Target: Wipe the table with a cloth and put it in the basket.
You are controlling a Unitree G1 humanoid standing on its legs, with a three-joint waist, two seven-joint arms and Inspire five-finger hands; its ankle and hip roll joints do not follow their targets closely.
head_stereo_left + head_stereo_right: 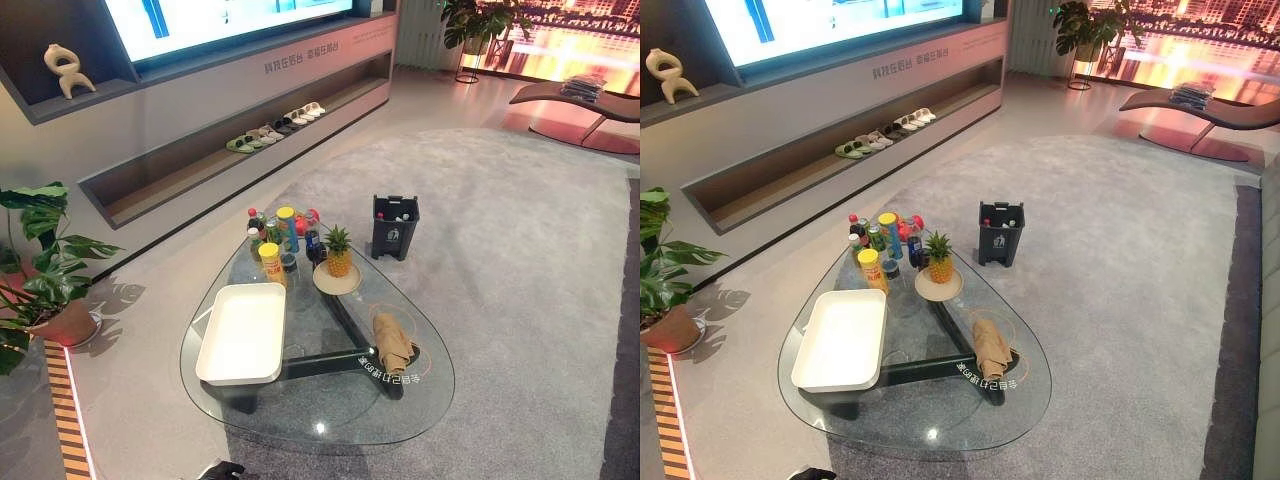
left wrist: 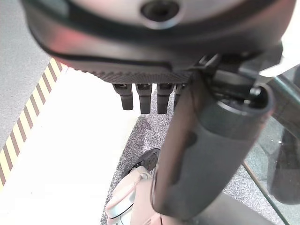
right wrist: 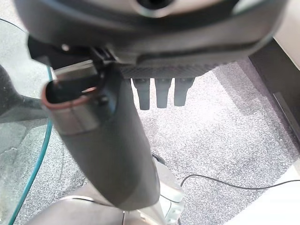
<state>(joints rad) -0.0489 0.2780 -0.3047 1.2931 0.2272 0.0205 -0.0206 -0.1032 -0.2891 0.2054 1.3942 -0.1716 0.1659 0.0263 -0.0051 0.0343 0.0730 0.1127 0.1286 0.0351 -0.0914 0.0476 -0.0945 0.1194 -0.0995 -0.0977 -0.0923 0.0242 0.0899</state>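
Eye views: tan cloth (image 1: 392,341) lies bunched on the glass table (image 1: 320,425), long axis pointing away, right of centre (right arm's nearer, I'd say).
Left wrist: left hand (image 2: 145,96) fingers relaxed, empty, well short of it.
Right wrist: right hand (image 3: 161,91) loose too, holding nothing.

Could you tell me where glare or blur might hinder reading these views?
Left eye view: a bright glint on the glass table near its front edge, and the cloth stays clear. Left wrist view: the left hand is close and soft. Right wrist view: the right hand likewise.
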